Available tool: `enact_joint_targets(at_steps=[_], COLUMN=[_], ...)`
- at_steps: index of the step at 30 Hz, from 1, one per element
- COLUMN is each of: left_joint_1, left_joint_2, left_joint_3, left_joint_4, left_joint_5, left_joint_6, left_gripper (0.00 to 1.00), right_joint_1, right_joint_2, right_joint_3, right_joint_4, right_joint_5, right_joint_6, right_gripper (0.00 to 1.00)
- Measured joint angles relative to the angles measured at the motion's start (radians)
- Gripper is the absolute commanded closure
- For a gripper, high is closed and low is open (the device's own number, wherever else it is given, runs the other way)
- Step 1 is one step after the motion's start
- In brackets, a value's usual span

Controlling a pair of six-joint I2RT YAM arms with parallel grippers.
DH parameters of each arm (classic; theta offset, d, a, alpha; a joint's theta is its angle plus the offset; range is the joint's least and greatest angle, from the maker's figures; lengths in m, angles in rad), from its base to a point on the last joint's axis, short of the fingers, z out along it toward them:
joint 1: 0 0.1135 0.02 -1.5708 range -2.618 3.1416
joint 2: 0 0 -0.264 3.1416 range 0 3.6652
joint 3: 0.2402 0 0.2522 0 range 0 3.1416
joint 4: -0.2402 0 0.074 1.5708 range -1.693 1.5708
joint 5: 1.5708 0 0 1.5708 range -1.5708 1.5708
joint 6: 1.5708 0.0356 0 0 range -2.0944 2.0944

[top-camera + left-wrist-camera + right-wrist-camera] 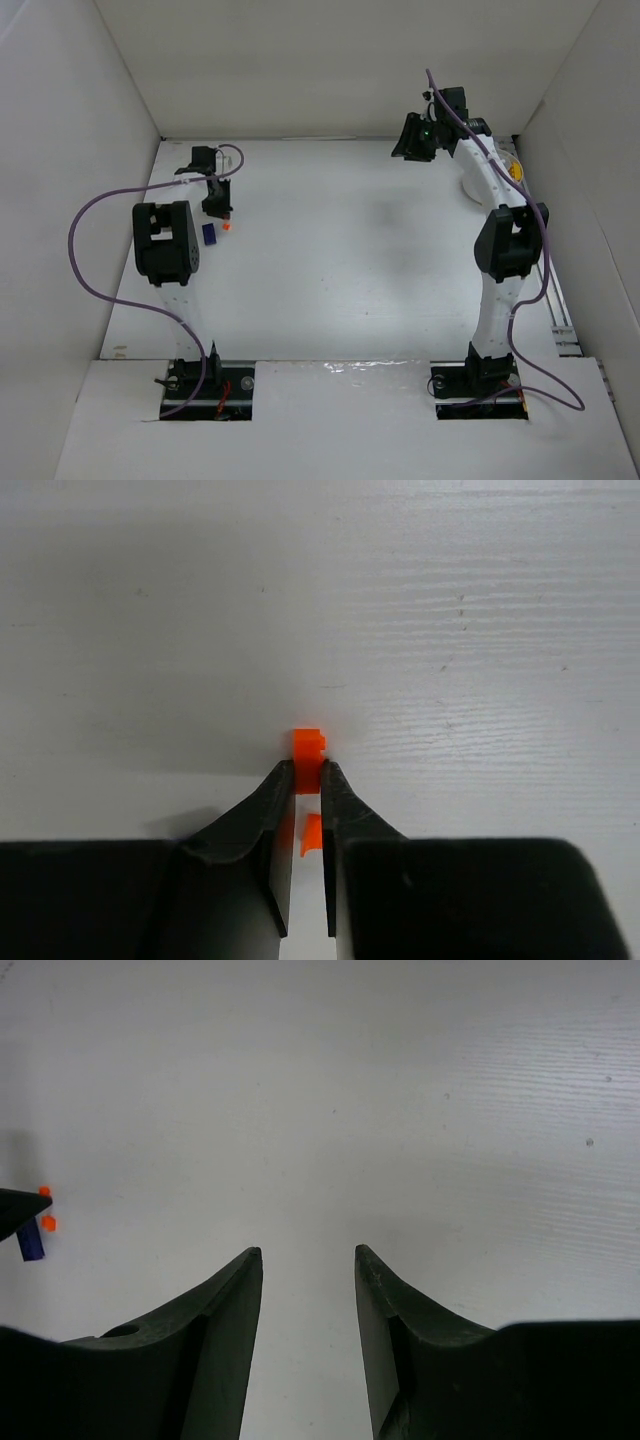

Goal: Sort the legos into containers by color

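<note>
White counter (pixel 450 630) below, left end effector (pixel 307 768) clamps the tiny orange lego (pixel 308 742), seemingly light, hard and slippery, across its flat sides.

white cup (pixel 468 186) half hidden, behind right arm (pixel 497 255)

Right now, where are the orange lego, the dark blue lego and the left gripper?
orange lego (pixel 308 744): left wrist view, exposed end.
dark blue lego (pixel 209 234): top external view, middle.
left gripper (pixel 306 772): left wrist view, between fingertips.
</note>
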Motion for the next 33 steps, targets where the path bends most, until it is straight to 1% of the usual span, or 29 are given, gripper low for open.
enact_joint_targets(at_steps=[2, 5, 8, 11, 13, 16, 19, 22, 24, 28, 33], left_joint_1=[0.002, 0.001, 0.002, 0.002, 0.001, -0.008, -0.029, -0.047, -0.056, -0.084, -0.11], left_joint_2=[-0.01, -0.065, -0.195, -0.381, -0.497, -0.61, -0.639, -0.636, -0.636, -0.64, -0.644], left_joint_3=[-0.015, -0.088, -0.199, -0.279, -0.296, -0.294, -0.286, -0.286, -0.286, -0.286, -0.286], left_joint_4=[0.016, 0.045, 0.074, 0.113, 0.159, 0.23, 0.25, 0.235, 0.219, 0.188, 0.154], left_joint_5=[0.032, 0.122, 0.261, 0.436, 0.544, 0.695, 0.8, 0.863, 0.882, 0.892, 0.893], left_joint_6=[0.004, 0.018, 0.048, 0.073, 0.075, 0.073, 0.072, 0.076, 0.086, 0.113, 0.153], left_gripper=[1.0, 1.0, 1.0, 1.0, 1.0, 1.0, 1.0, 1.0, 1.0, 1.0, 1.0], right_joint_1=[0.0, 0.0, 0.0, 0.003, 0.014, 0.058, 0.14, 0.227, 0.262, 0.267, 0.288], right_joint_2=[0.0, -0.007, -0.042, -0.082, -0.113, -0.166, -0.211, -0.248, -0.264, -0.26, -0.236], right_joint_3=[-0.001, -0.023, -0.115, -0.204, -0.262, -0.337, -0.371, -0.376, -0.376, -0.352, -0.3], right_joint_4=[0.0, 0.014, 0.034, 0.062, 0.091, 0.146, 0.197, 0.243, 0.267, 0.288, 0.284], right_joint_5=[-0.012, -0.066, -0.158, -0.28, -0.351, -0.435, -0.487, -0.523, -0.542, -0.552, -0.498], right_joint_6=[0.002, 0.018, 0.049, 0.1, 0.146, 0.218, 0.278, 0.325, 0.355, 0.409, 0.444], right_gripper=[0.52, 0.52, 0.52, 0.52, 0.52, 0.51, 0.51, 0.51, 0.51, 0.51, 0.51])
